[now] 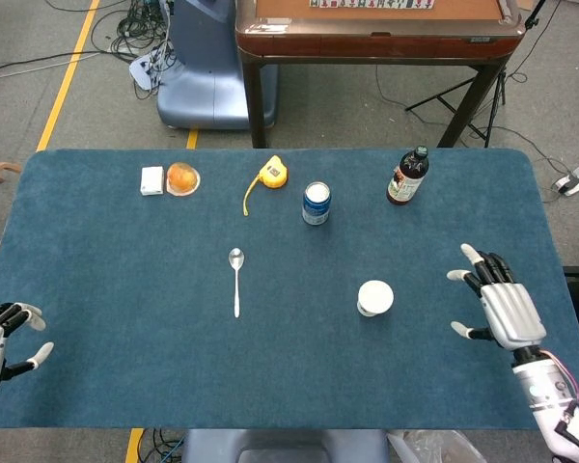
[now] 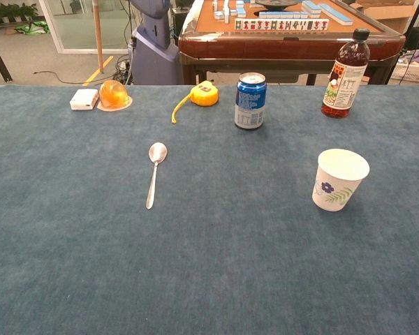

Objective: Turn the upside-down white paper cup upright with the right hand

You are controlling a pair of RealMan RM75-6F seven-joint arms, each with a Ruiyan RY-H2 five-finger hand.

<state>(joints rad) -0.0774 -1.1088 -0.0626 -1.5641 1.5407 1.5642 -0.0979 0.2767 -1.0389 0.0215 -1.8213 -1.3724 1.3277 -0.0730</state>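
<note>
Blue tabletop (image 1: 125, 338): white paper cup (image 2: 339, 179) upright, well left of the spread, empty right hand (image 1: 502, 304); left hand (image 1: 2, 338) edge-cropped, loosely open; chest view shows neither.

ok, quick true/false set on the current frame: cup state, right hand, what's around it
1. The white paper cup stands upright, mouth up. True.
2. The right hand grips the cup. False: it is open and apart from the cup, off to its right.
3. The spoon lies inside the cup. False: it lies on the table, well left of the cup.
4. The blue can stands upright behind the cup. True.
5. The left hand holds the bottle. False: it holds nothing, at the table's near left edge.
</note>
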